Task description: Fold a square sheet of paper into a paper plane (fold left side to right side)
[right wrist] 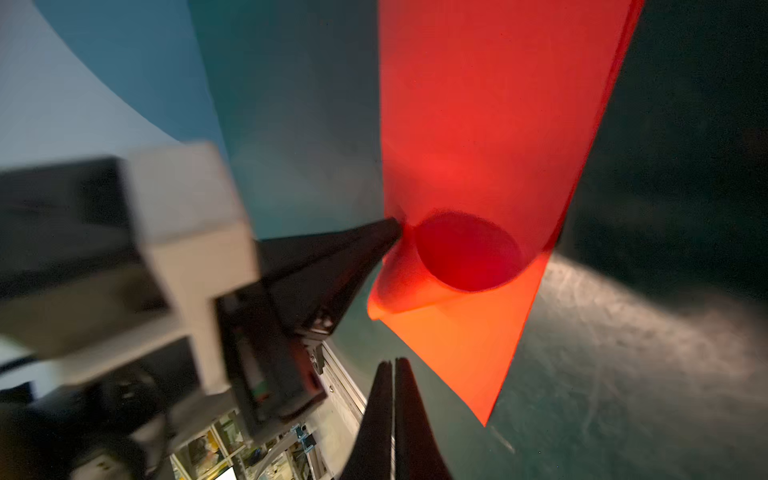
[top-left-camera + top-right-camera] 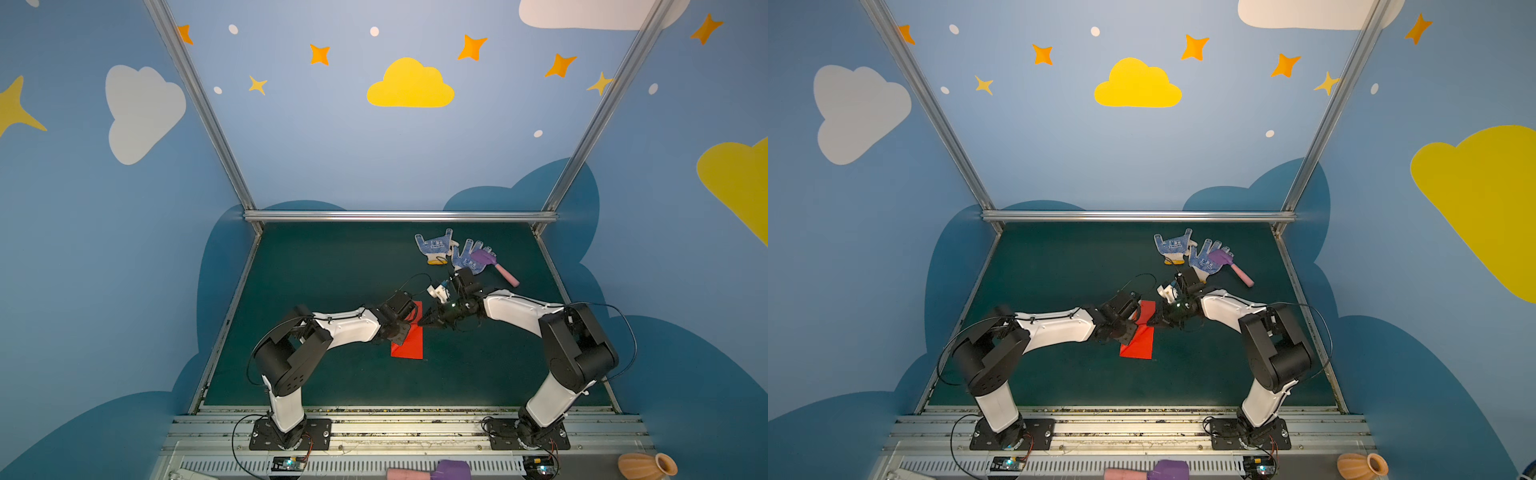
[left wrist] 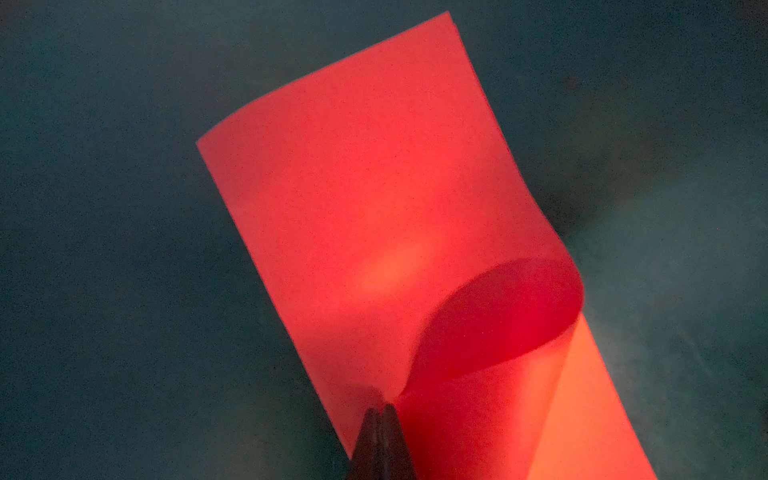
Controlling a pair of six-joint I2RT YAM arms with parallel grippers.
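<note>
Where its tips show in the left wrist view, the left gripper (image 3: 380, 409) has its jaws pressed together on an edge of the red sheet of paper (image 3: 374, 187), pinching it just where the paper rolls over into an open loop. The right gripper (image 1: 394, 363) is pressed together too but holds nothing. In the right wrist view its tips sit just beside the sheet's near corner, apart from it. In both top views the sheet (image 2: 409, 347) (image 2: 1138, 347) lies as a narrow strip in the middle of the dark green mat (image 2: 332, 270), between the two arms. Its near end is flat and its far end looks raised at the left gripper.

The step in hand looks like carrying the left side over to the right, with the bend soft and not yet creased. To do it well, the pinched edge should travel low and straight across until it meets the opposite edge, corners matched, before anything is pressed. The closed right tips could weigh down the resting layer so the sheet does not slide or twist. Only then flatten the loop, pressing from the middle outward. The gloves (image 2: 434, 247) and purple spatula (image 2: 484, 257) lie well apart, toward the far side.
</note>
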